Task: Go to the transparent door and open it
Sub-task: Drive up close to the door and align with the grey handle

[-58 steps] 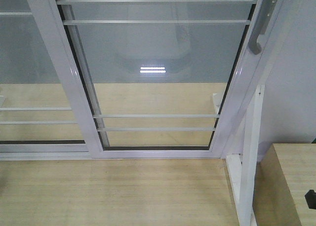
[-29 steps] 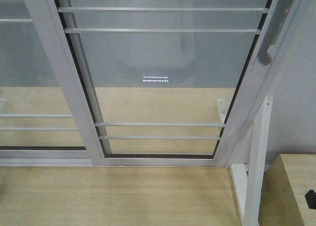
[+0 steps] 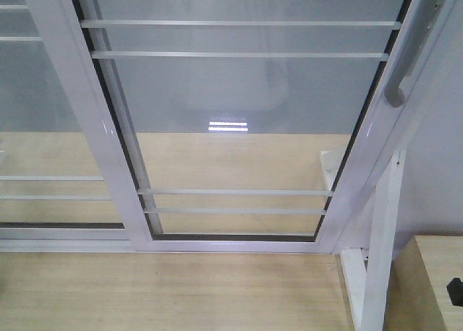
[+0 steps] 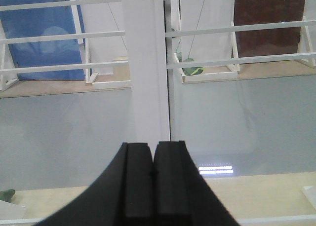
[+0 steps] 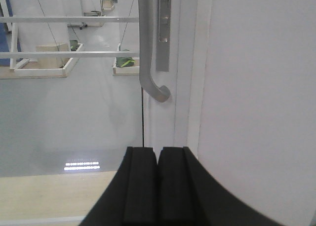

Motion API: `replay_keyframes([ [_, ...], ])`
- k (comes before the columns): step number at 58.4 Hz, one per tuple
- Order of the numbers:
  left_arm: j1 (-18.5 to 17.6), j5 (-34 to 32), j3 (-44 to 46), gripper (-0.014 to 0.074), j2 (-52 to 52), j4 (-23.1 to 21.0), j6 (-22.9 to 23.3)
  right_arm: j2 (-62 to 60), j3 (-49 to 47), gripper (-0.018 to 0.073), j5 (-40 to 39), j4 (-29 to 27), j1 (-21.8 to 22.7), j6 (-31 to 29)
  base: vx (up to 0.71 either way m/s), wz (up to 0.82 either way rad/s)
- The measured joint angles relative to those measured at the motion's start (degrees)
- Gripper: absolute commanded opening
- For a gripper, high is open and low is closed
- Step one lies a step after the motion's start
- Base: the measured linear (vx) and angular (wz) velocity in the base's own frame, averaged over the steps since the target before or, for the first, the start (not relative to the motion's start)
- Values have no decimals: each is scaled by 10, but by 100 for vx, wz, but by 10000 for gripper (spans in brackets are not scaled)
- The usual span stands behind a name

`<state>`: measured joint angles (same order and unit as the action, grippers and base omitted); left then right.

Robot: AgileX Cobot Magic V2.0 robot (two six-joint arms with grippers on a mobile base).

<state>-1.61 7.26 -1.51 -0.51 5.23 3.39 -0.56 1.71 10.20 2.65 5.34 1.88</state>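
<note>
Straight ahead of the base: the transparent door (image 3: 239,121) fills the front view. Thin white bars cross its glass, and its bottom rail sits on the track at the edge of the pale wood floor (image 3: 166,287).
Door state: it looks closed, with the handle-side stile lying against the white wall on the right and no gap visible there.
Handle: the curved grey handle (image 5: 146,53) runs down the right stile beside a lock plate, its lower end hooking toward the wall. It sits on the right arm's side, so that arm seems the natural one to pull with.
Right gripper (image 5: 158,157): points at the stile just below the handle's tip, not touching it, with its jaws pressed together on nothing.
Left gripper (image 4: 152,152): aims at the white upright where the door overlaps the handle-less panel (image 3: 36,129). Its jaws are likewise pressed together and empty, well away from the handle.
Obstacle: the slanted support post (image 3: 382,251) stands near the foot of the right stile, so the base needs to stay off it.
Stage: the approach seems nearly complete, and the grasp has not yet begun.
Next need: probably the right jaws must spread, rise to the handle, close on it and draw the panel leftward.
</note>
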Motion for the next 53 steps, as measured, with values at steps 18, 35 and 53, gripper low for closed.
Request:
replay_keyframes([
  [18, 0, 3, 0, -6, 6, 0, 0, 0, 1, -8, -1, 0, 0, 0, 2, -1],
  [35, 1, 11, 0, -6, 6, 0, 0, 0, 1, -8, 0, 0, 0, 0, 0, 0],
  [53, 1, 11, 0, -6, 6, 0, 0, 0, 1, -8, 0, 0, 0, 0, 0, 0],
])
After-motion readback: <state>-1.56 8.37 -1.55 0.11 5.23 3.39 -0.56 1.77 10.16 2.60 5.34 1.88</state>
